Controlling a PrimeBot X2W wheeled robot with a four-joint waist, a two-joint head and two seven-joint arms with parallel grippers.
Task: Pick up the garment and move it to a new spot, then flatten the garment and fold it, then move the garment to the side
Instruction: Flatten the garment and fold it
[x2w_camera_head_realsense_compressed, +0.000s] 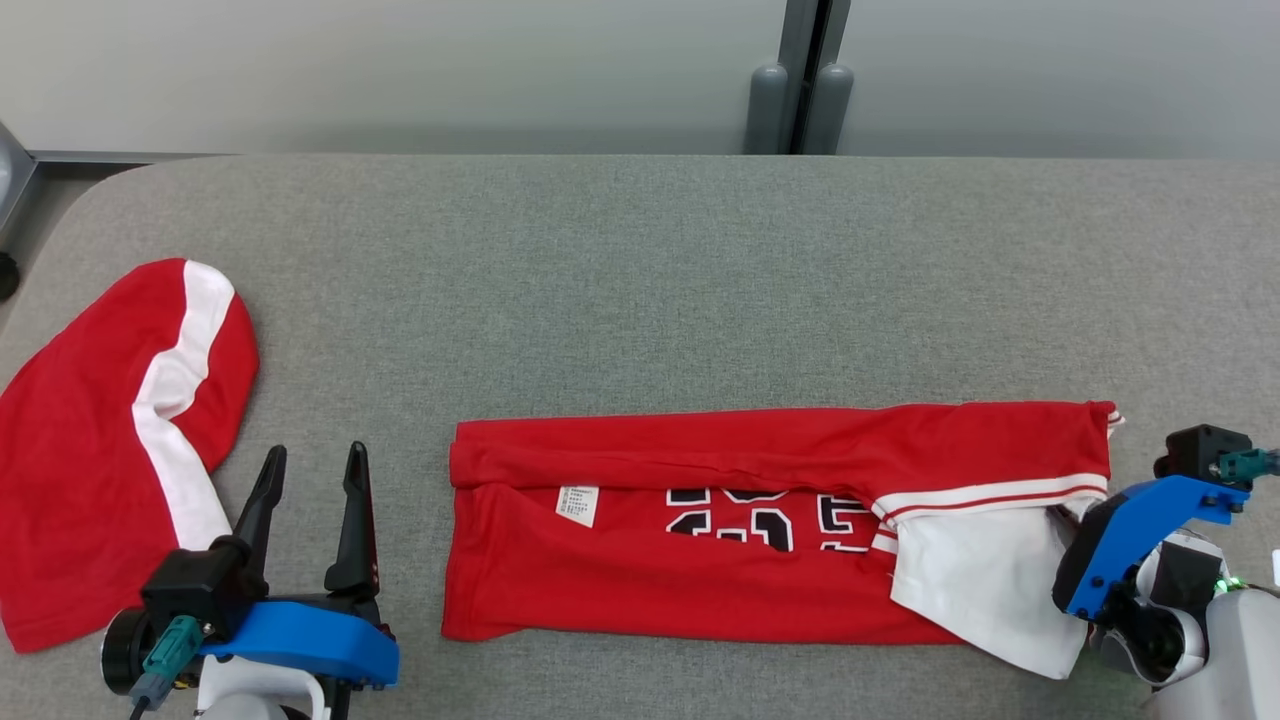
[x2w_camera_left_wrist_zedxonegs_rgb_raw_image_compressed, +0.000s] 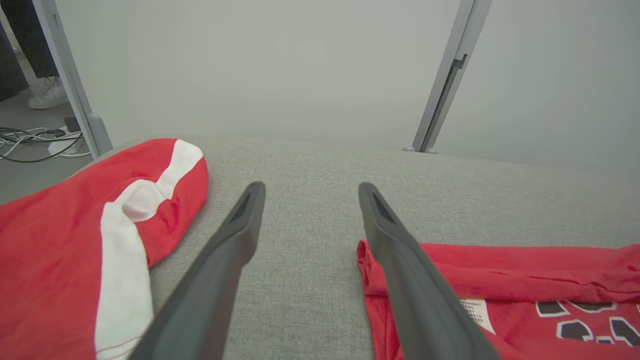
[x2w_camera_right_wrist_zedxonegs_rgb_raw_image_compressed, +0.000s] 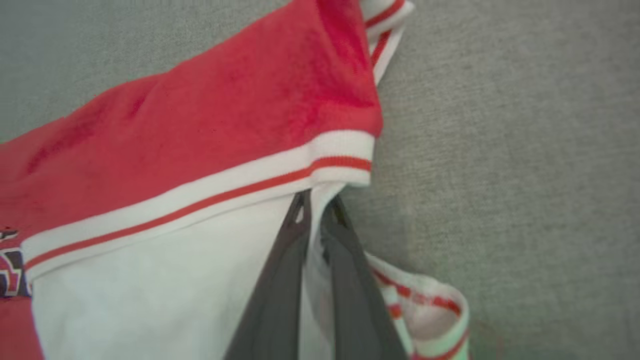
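The garment (x2w_camera_head_realsense_compressed: 760, 520) is a red jersey with dark numbers and a white label, folded into a long band across the middle of the grey table (x2w_camera_head_realsense_compressed: 640, 260). Its right end shows a white panel with red-striped trim (x2w_camera_right_wrist_zedxonegs_rgb_raw_image_compressed: 200, 200). My right gripper (x2w_camera_right_wrist_zedxonegs_rgb_raw_image_compressed: 318, 200) is shut on that white cloth just under the striped trim; its blue wrist housing (x2w_camera_head_realsense_compressed: 1130, 530) sits at the jersey's right end. Off the jersey's left end (x2w_camera_left_wrist_zedxonegs_rgb_raw_image_compressed: 500, 280), my left gripper (x2w_camera_head_realsense_compressed: 315, 455) stands open with nothing between its fingers (x2w_camera_left_wrist_zedxonegs_rgb_raw_image_compressed: 235, 235).
A second red cloth with a white stripe (x2w_camera_head_realsense_compressed: 110, 440) lies at the table's left edge, close to my left gripper. A grey partition with a post (x2w_camera_head_realsense_compressed: 800, 70) stands behind the table. Cables lie on the floor (x2w_camera_left_wrist_zedxonegs_rgb_raw_image_compressed: 30, 140) at far left.
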